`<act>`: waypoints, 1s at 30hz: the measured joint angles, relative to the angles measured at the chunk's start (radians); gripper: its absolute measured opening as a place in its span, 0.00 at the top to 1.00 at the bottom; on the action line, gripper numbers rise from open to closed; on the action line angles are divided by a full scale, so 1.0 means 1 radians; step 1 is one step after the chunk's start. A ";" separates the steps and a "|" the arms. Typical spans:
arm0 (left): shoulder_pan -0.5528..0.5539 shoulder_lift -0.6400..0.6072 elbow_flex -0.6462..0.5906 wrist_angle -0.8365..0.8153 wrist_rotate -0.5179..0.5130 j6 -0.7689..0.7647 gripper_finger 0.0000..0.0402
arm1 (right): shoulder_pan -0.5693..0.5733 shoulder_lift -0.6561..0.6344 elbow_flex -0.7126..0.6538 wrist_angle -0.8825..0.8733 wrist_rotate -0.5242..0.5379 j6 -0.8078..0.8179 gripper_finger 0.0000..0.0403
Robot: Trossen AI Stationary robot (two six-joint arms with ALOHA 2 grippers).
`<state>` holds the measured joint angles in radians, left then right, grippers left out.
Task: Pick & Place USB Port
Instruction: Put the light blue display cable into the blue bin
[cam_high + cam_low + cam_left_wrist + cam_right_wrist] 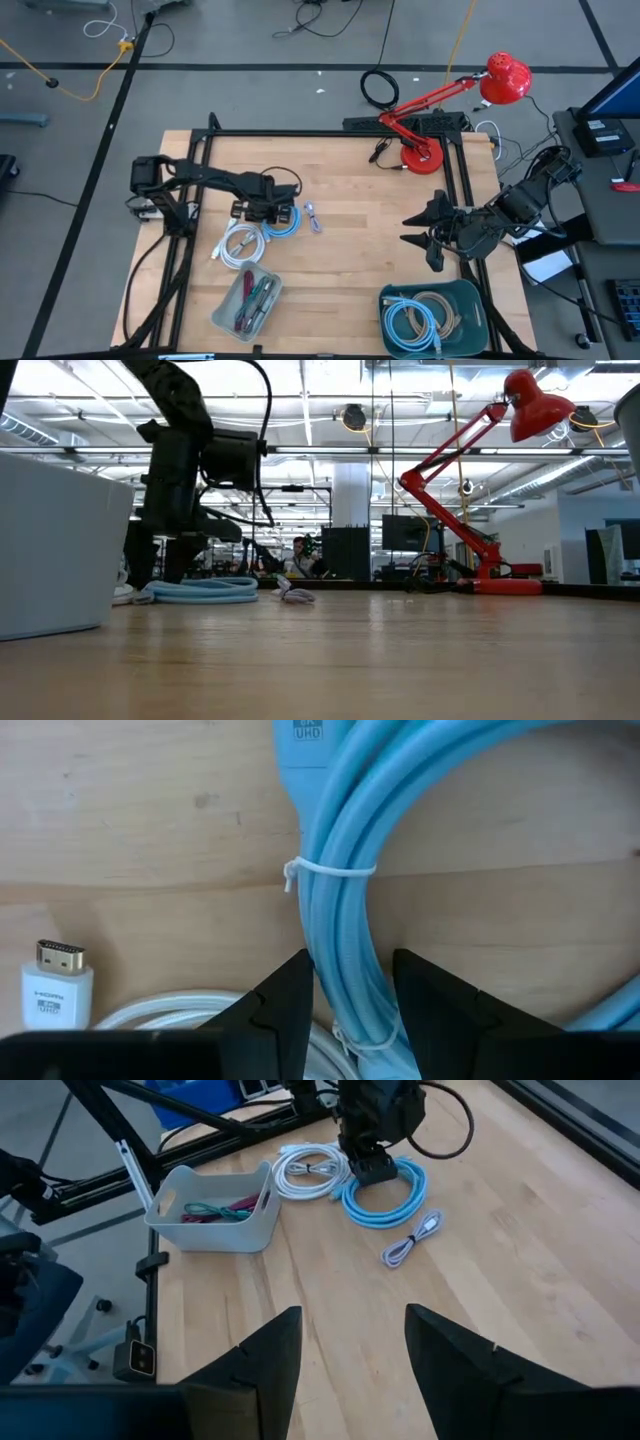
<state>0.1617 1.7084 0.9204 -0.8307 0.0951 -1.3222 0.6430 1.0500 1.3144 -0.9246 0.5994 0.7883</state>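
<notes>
A light-blue coiled cable lies flat on the wooden table, tied with white zip ties; it also shows in the left wrist view and the low view. My left gripper points down over the coil's left side and is part open around its strands. A white coiled cable with an HDMI plug lies beside it. A small grey USB cable lies just right of the blue coil. My right gripper waits open and empty at the table's right side. My left gripper has the bundled strands of the blue coil between its two part-open fingers, between two zip ties. The fingers come from above, pointing down, and lie across the strands. The coil lies flat on the table.
A grey bin with several red and green cables stands near the front, left of centre. A green bin with coiled cables stands at the front right. A red desk lamp stands at the back right. Bare wood lies in the table's middle.
</notes>
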 joint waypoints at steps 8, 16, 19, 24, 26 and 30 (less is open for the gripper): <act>-0.006 0.002 -0.011 0.096 -0.042 -0.034 0.86 | 0.000 0.000 0.000 0.023 0.001 -0.023 0.57; -0.033 -0.048 0.061 0.062 -0.065 0.022 0.91 | 0.000 0.000 0.000 0.023 0.001 -0.009 0.57; -0.060 -0.130 0.134 -0.055 -0.132 0.025 0.91 | -0.008 0.000 0.000 0.022 0.003 0.011 0.57; -0.126 -0.244 0.293 -0.141 -0.279 0.028 0.91 | -0.042 0.000 0.000 0.023 0.002 0.045 0.57; -0.165 -0.283 0.362 -0.116 -0.339 0.041 0.91 | -0.060 0.000 0.000 0.026 0.002 0.045 0.57; -0.238 -0.285 0.501 -0.079 -0.448 0.057 0.91 | -0.124 0.016 0.000 0.045 -0.001 0.044 0.53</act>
<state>-0.0768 1.4230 1.4219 -0.9095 -0.3533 -1.2657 0.5189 1.0658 1.3144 -0.8794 0.5985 0.8324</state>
